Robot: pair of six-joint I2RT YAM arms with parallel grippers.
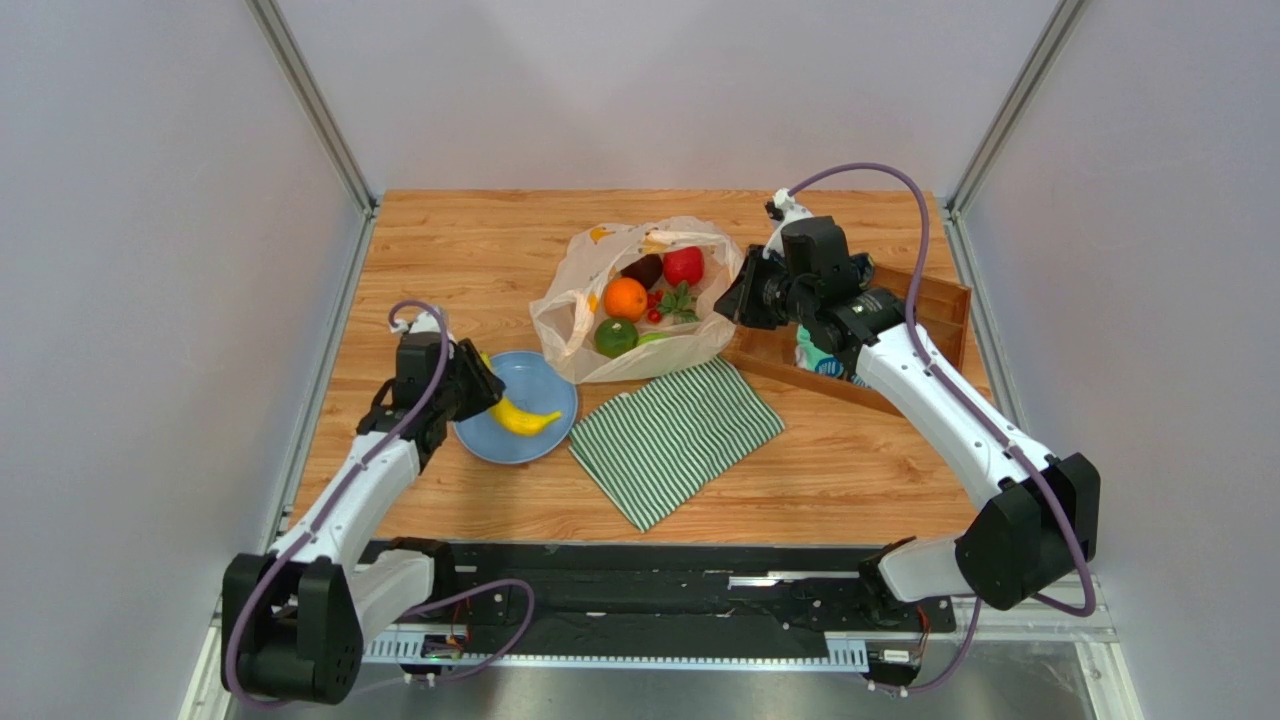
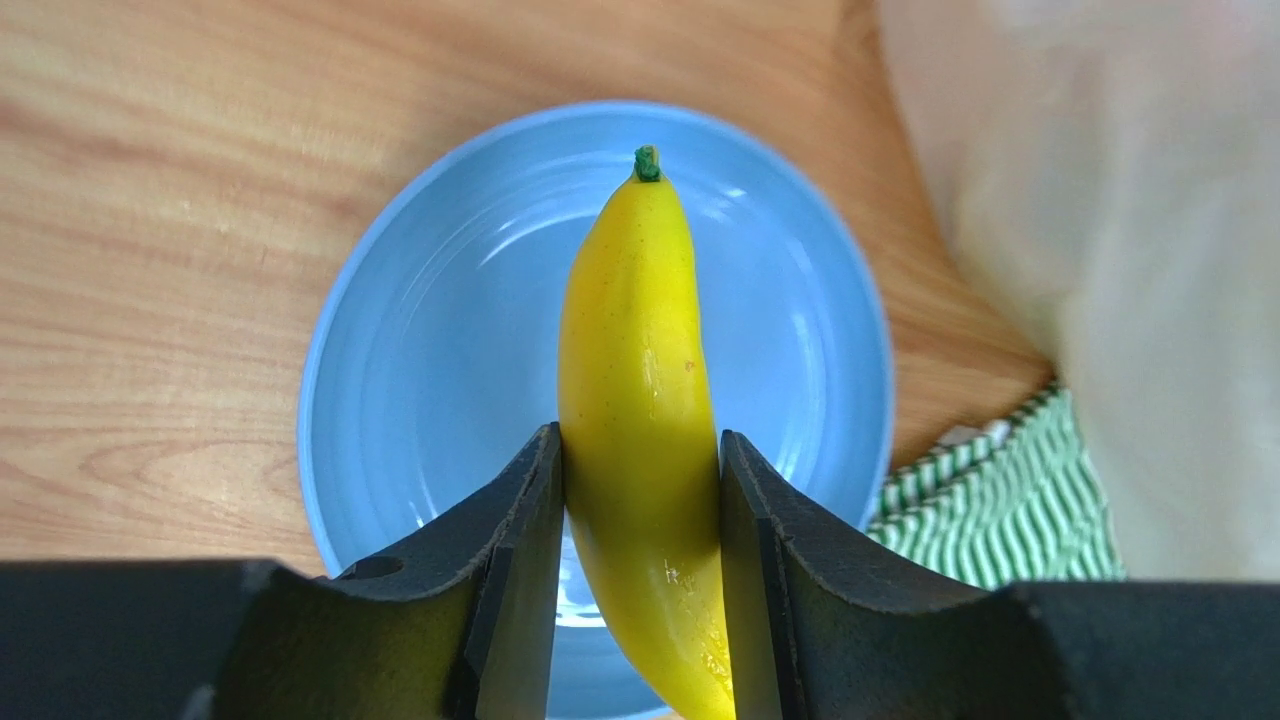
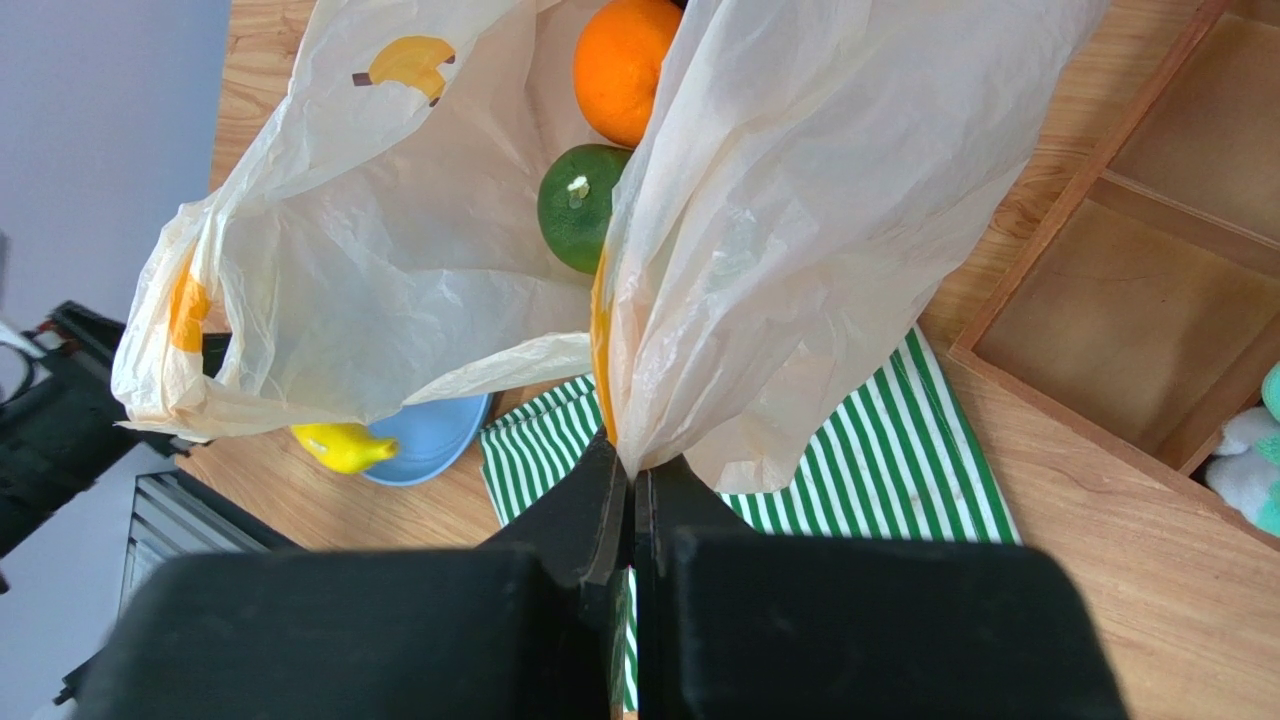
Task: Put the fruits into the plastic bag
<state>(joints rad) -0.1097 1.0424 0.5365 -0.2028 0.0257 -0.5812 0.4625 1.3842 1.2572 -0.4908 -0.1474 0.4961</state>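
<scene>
The left end effector (image 2: 639, 444) is closed on the banana (image 2: 631, 300), one black finger pressed against each flank near the fruit's lower end, its green-tipped stem pointing away over the blue plate (image 2: 406, 375). The banana is lifted clear of the plate. Across the tabletop (image 1: 451, 240), the right end effector (image 3: 631, 477) is pinched shut on a gathered fold of the plastic bag (image 3: 812, 195), holding that edge up so the mouth gapes toward the plate. Inside the bag lie the orange (image 3: 624, 68), the green apple (image 3: 579, 203), the red apple (image 1: 684, 266), the dark purple-brown fruit (image 1: 643, 272) and the red berries (image 1: 657, 308), so the task looks nearly finished: only the banana is outside the bag, and it needs carrying from the plate to the opening. The banana is smooth, glossy and curved, likely hard plastic; the plate is shiny, with concentric rings. The bag is thin, crinkled, translucent film with small banana prints, limp wherever it is not held. A green-striped cloth (image 1: 676, 435) lies flat in front of the bag, right of the plate, and a wooden tray (image 3: 1127, 315) with compartments sits beside the right arm.
</scene>
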